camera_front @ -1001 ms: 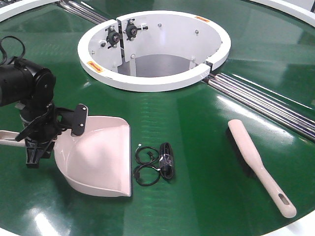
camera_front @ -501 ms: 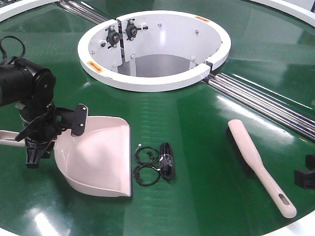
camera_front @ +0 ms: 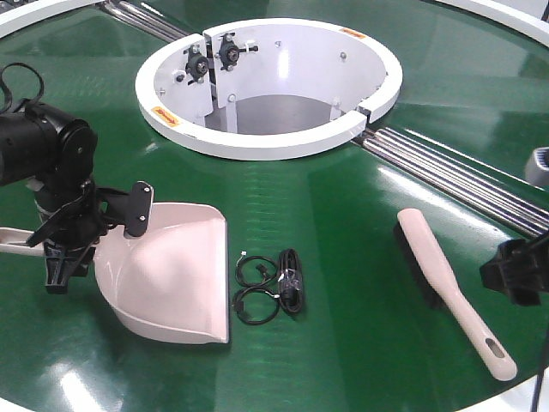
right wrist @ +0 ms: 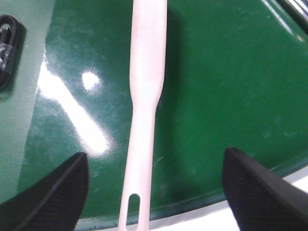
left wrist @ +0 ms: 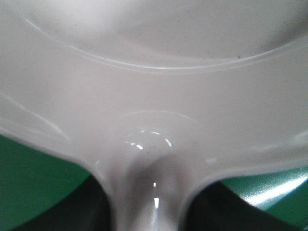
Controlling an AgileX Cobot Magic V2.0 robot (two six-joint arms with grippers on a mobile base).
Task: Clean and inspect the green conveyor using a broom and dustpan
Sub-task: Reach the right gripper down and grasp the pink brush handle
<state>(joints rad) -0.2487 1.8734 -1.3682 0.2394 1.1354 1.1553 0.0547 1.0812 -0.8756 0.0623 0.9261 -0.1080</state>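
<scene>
The pale pink dustpan [camera_front: 171, 275] lies on the green conveyor [camera_front: 343, 197], mouth facing right. My left gripper [camera_front: 73, 245] is shut on its handle; in the left wrist view the dustpan [left wrist: 154, 72] fills the frame, and its handle runs down between the dark fingers of the left gripper [left wrist: 154, 211]. The broom [camera_front: 446, 279] lies at the front right, bristle end away from me. My right gripper [camera_front: 515, 270] hovers just right of it. From the right wrist, the right gripper [right wrist: 154, 156] is open, its fingers wide apart either side of the broom [right wrist: 144, 96] handle, not touching it.
A coiled black cable [camera_front: 274, 283] lies just right of the dustpan's lip and also shows as the cable [right wrist: 7, 43]. The white ring [camera_front: 266, 142] surrounds the central opening. Silver rollers [camera_front: 455, 176] run to the right. The belt's front edge [right wrist: 216, 202] is close to the broom's slotted end.
My right gripper has come in from the right edge and moved down toward the broom. The left gripper and dustpan have stayed put.
</scene>
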